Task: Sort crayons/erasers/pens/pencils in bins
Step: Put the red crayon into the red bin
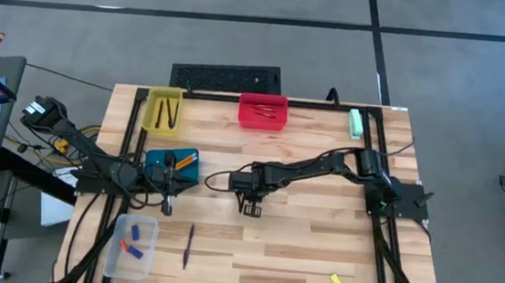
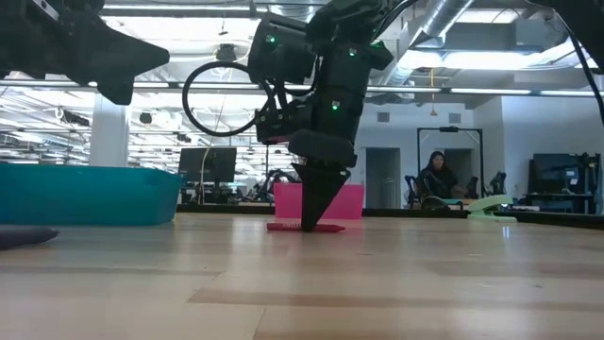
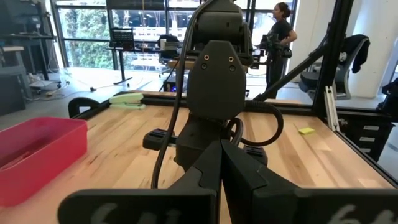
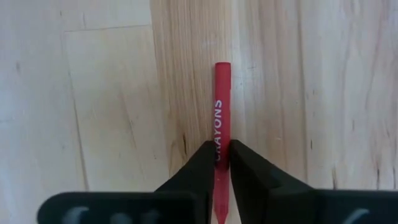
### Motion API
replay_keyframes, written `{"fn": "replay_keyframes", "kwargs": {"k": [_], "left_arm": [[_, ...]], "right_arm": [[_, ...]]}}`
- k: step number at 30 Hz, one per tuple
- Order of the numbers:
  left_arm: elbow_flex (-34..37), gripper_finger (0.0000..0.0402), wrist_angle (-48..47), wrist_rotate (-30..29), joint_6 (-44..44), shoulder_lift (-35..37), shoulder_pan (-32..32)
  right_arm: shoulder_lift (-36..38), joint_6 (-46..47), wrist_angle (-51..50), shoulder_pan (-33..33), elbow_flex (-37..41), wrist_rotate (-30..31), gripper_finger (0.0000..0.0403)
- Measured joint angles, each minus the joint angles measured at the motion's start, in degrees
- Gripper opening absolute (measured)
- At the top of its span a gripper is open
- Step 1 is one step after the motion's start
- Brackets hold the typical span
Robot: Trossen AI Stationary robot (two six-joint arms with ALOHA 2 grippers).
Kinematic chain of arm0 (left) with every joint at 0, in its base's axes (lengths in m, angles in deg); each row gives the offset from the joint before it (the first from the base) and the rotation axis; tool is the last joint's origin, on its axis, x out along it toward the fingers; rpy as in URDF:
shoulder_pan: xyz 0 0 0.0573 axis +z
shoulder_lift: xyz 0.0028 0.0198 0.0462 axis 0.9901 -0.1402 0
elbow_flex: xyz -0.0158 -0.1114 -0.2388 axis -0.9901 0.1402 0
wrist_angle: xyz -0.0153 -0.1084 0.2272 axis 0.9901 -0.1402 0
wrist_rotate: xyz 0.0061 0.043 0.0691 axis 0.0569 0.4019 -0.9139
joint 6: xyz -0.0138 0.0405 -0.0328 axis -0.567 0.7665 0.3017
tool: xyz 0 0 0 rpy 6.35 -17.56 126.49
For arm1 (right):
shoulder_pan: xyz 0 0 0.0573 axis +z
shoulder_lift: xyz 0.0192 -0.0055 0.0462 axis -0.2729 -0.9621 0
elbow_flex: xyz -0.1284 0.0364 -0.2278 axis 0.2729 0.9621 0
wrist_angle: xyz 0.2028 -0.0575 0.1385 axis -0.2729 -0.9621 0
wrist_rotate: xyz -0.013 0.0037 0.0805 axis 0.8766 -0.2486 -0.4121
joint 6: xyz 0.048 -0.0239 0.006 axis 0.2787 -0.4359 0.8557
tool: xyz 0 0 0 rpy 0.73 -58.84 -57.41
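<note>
**Inspector:** Right claw and its crayon?

**Operator:** My right gripper (image 4: 222, 163) stands tips-down mid-table, narrowed onto a red crayon (image 4: 222, 112) lying flat on the wood; the crayon runs out ahead between the fingers.

**Inspector:** Room around it?

**Operator:** Open boards on all sides. Teal bin (image 1: 170, 165) sits to one side, with my left gripper (image 1: 166, 209) shut beside it; red bin (image 1: 263, 110) stands beyond, at the far edge.

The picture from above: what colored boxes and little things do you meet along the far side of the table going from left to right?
yellow bin → red bin → green block
</note>
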Motion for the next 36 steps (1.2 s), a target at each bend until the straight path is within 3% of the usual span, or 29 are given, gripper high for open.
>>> {"fn": "replay_keyframes", "kwargs": {"k": [5,18,36], "left_arm": [[0.0,0.0,0.0,0.01,-0.04,0.0,0.0],[0.0,0.0,0.0,0.02,-0.04,0.0,0.0],[0.0,0.0,0.0,0.04,-0.04,0.0,0.0]], "right_arm": [[-0.02,0.19,0.04,0.0,0.02,-0.03,0.0083],[0.06,0.09,0.61,0.07,0.1,0.06,0.0032],[2.34,0.17,1.74,-0.3,0.37,0.07,0.0029]]}}
